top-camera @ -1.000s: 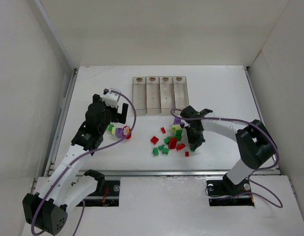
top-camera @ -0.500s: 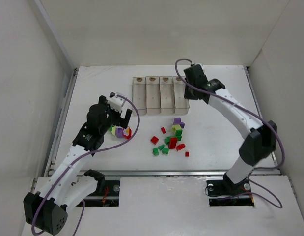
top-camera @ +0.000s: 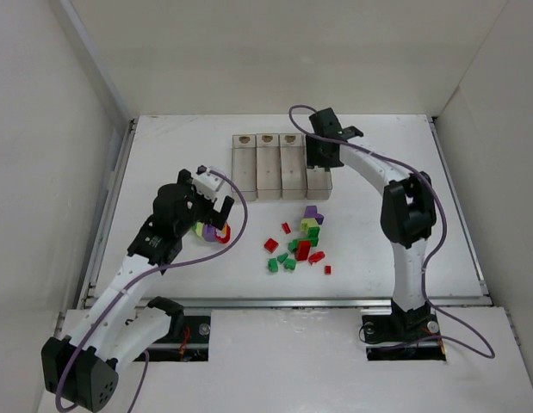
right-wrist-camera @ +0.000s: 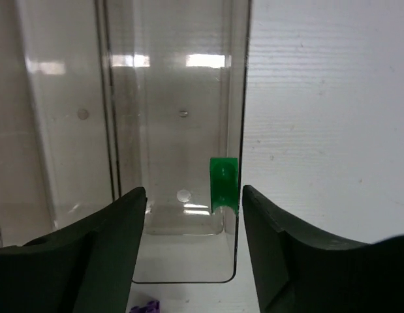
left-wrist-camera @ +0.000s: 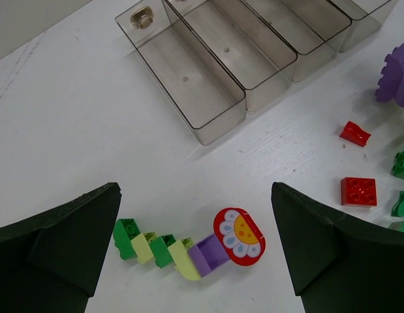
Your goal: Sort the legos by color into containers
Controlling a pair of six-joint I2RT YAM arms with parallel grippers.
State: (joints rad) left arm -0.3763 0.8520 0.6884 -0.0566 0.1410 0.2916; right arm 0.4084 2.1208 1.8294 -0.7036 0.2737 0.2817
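The containers (top-camera: 245, 172) are clear bins in a row at the back of the table. My right gripper (top-camera: 320, 162) hangs over the rightmost container (right-wrist-camera: 182, 85). It is open (right-wrist-camera: 194, 195), and a green lego (right-wrist-camera: 224, 184) stands free inside that bin against its right wall. Loose red, green, purple and pale yellow legos (top-camera: 300, 245) lie in a cluster in front of the bins. My left gripper (top-camera: 207, 215) is wide open (left-wrist-camera: 195, 225) above a joined chain of green, pale yellow and purple legos (left-wrist-camera: 166, 251), which ends in a red flower piece (left-wrist-camera: 239, 236) and touches neither finger.
In the left wrist view two red bricks (left-wrist-camera: 358, 191) and a purple piece (left-wrist-camera: 397, 75) lie to the right, and the leftmost bin (left-wrist-camera: 208, 120) is just beyond the chain. White walls enclose the table on three sides.
My right arm swung from the lego cluster up to the rightmost bin and opened, leaving the green lego inside. My left gripper shifted slightly toward the chain and stayed open.
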